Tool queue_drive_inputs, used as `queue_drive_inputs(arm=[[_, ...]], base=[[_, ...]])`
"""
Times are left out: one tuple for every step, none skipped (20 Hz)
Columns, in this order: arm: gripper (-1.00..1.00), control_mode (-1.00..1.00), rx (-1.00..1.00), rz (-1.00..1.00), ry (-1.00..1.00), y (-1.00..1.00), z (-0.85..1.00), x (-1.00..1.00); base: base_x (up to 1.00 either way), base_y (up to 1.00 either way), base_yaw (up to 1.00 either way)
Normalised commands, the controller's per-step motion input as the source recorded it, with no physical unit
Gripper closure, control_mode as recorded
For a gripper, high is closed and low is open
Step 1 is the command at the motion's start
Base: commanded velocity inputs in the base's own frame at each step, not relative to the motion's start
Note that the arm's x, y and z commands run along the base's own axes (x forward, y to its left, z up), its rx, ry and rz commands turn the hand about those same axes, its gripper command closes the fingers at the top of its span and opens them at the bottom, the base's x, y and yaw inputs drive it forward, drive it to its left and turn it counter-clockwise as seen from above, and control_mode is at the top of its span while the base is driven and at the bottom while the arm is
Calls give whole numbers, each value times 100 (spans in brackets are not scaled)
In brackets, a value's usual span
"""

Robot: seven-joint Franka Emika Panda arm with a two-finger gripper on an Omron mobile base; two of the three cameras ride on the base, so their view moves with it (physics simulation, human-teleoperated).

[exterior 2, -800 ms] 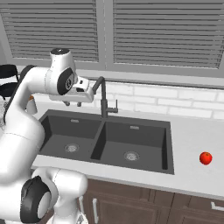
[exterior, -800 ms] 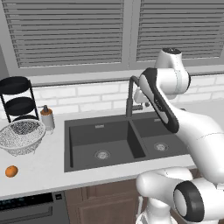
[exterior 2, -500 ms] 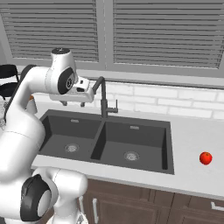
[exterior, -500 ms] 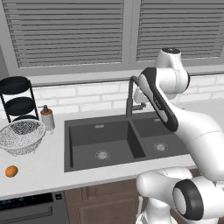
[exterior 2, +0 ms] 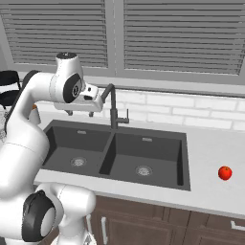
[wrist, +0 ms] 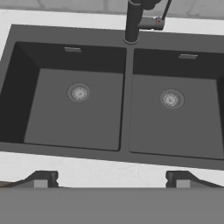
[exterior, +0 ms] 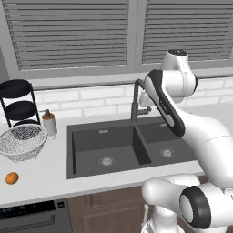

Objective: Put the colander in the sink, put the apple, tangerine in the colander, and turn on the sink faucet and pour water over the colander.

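The white-grey mesh colander (exterior: pixel 22 141) rests on the counter at the far left, with the orange tangerine (exterior: pixel 12 178) in front of it near the counter edge. The red apple (exterior 2: pixel 225 172) lies on the counter to the right of the dark double sink (exterior: pixel 102 137) (exterior 2: pixel 148 149). Both of its basins hold nothing. The dark faucet (exterior: pixel 136 98) (wrist: pixel 133 21) stands behind the divider. My gripper (exterior 2: pixel 80 114) (wrist: pixel 111 180) hangs open above the sink's front rim, just left of the faucet, with nothing between its fingers.
A black three-tier rack (exterior: pixel 18 103) and a white pump bottle (exterior: pixel 48 122) stand behind the colander by the brick wall. Window blinds run above the sill. Bare counter stretches between the sink and the apple.
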Motion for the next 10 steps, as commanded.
queue_drive_inputs(arm=[[-100,-100,0,0,0,0,0,0],[-100,-100,0,0,0,0,0,0],[-100,-100,0,0,0,0,0,0],[-100,-100,0,0,0,0,0,0],[-100,-100,0,0,0,0,0,0],[-100,-100,0,0,0,0,0,0],[-100,-100,0,0,0,0,0,0],[-100,-100,0,0,0,0,0,0],[-100,-100,0,0,0,0,0,0],[-100,-100,0,0,0,0,0,0]], base=[[0,0,0],[0,0,0],[0,0,0],[0,0,0],[0,0,0],[0,0,0],[0,0,0],[0,0,0],[0,0,0],[0,0,0]])
